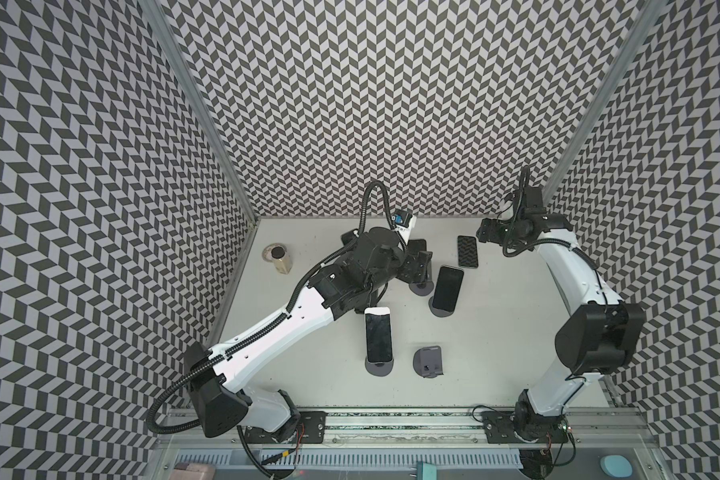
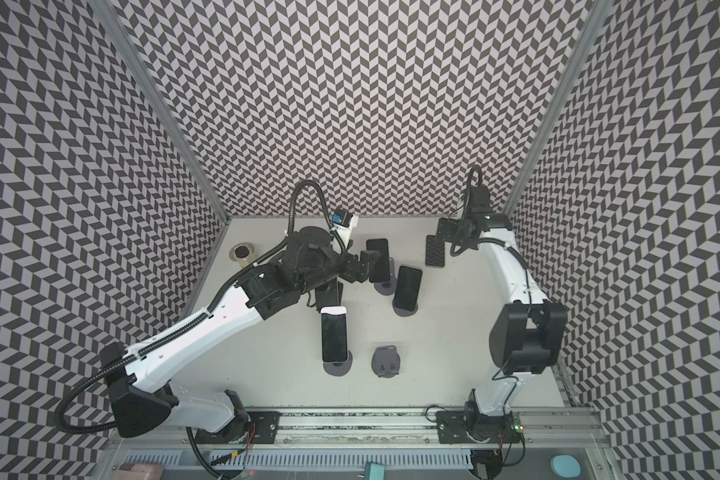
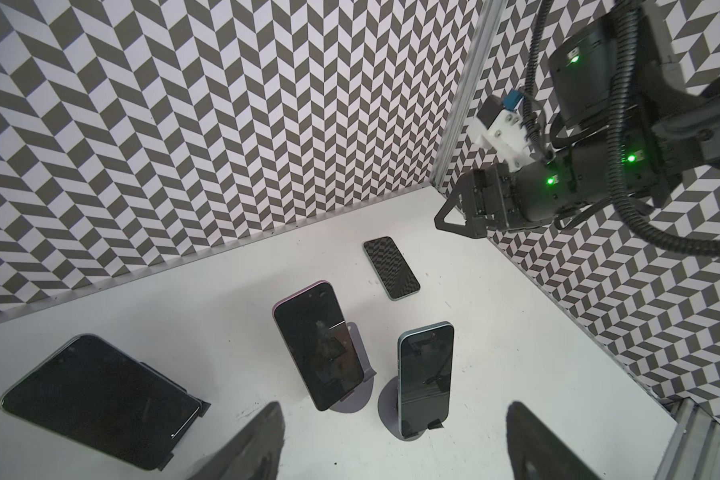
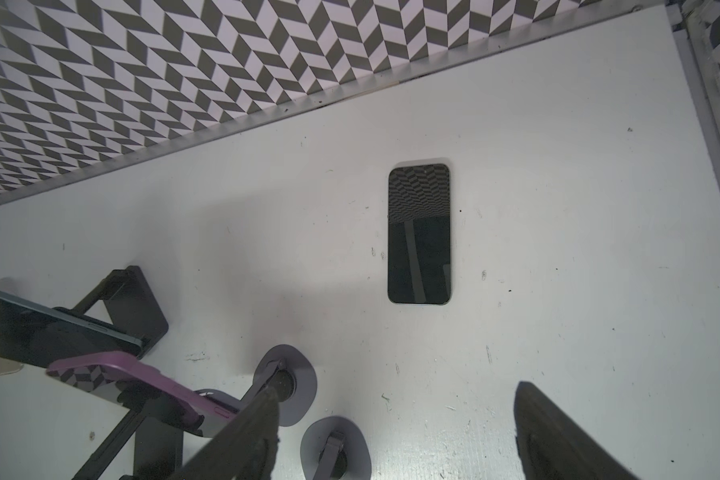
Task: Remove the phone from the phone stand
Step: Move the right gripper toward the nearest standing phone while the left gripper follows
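Near the middle, we saw the left gripper (image 3: 395, 409) spread empty near the purple-cased phone (image 3: 319, 349) — propped on its stand (image 3: 360, 361) (a teal phone (image 3: 425, 378) stood beside) — and, rightward, the right gripper (image 4: 396, 390) gaped empty above a flat-lying phone (image 4: 418, 232).

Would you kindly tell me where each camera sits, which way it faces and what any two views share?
Top views: overhead, front, looking down on the table; left arm, right arm show.
Left wrist: on the left arm, facing the propped phones; left claw open, right claw beyond.
Right wrist: on the right arm, facing down at the flat phone; own fingertips show.
Shared: both wrist views show the flat phone.
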